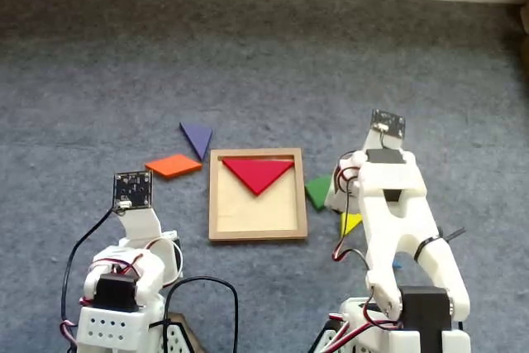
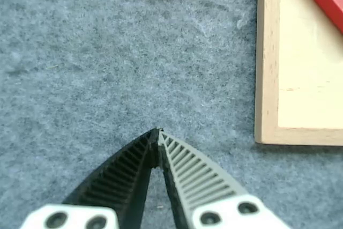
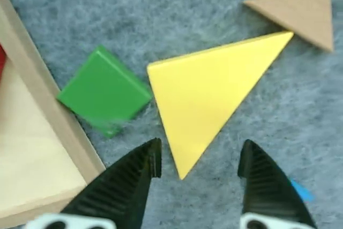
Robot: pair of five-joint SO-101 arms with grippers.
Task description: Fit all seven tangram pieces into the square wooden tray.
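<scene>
Eyeing the yellow triangle point(image 3: 209, 95): it lies right of centre in the high view, near the tray's point(image 1: 301, 204) lower right corner and below the green square point(image 3: 104, 90). One sharp corner points in between the spread fingers of my right gripper point(image 3: 198, 156). The long edge runs away from me toward a bare wooden triangle point(image 3: 300, 9). My right arm is the nearer. Left gripper point(image 2: 157, 132) pressed together, empty, low left of the tray. Red triangle point(image 1: 257, 173) seated inside.

Left arm point(image 1: 139, 233), jaws together; right arm point(image 1: 401, 212), jaws wide apart.
</scene>
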